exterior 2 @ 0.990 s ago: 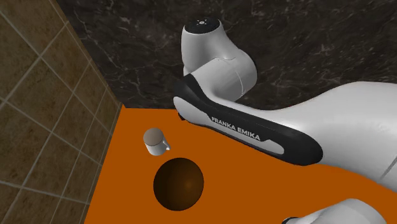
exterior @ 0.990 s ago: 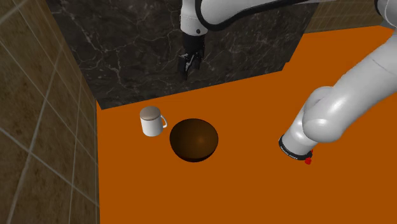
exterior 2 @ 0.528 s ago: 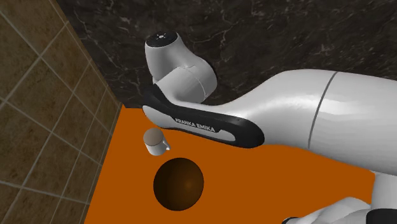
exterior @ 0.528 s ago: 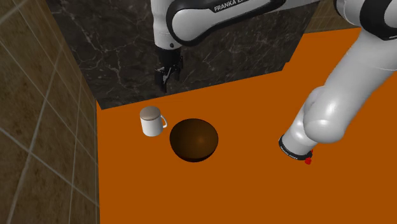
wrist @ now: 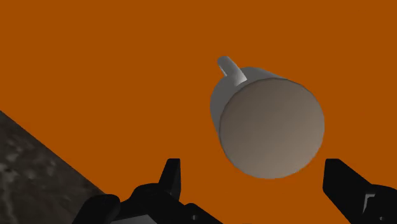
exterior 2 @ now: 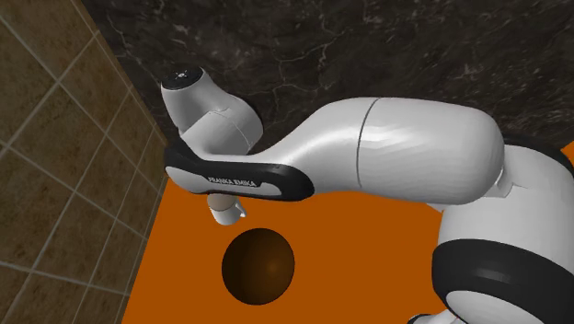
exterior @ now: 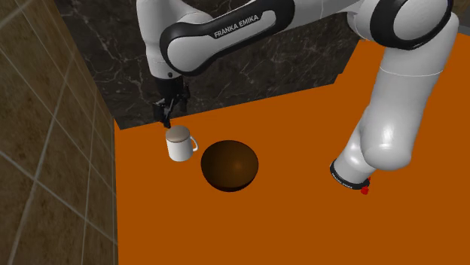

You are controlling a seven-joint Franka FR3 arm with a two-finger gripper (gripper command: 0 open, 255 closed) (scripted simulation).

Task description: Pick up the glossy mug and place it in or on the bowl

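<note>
"FRANKA EMIKA" on arm (exterior: 197, 41) over mug (exterior: 179, 145)

White glossy mug (exterior: 179, 145), upright, handle towards the bowl (exterior: 229, 166), dark brown, round, just beside it

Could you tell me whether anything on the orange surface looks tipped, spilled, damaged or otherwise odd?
Nothing stands out. The white mug stands upright on the orange surface beside the dark brown bowl, which sits mouth up and empty. No spill or damage shows. The open gripper hovers above the mug.
</note>
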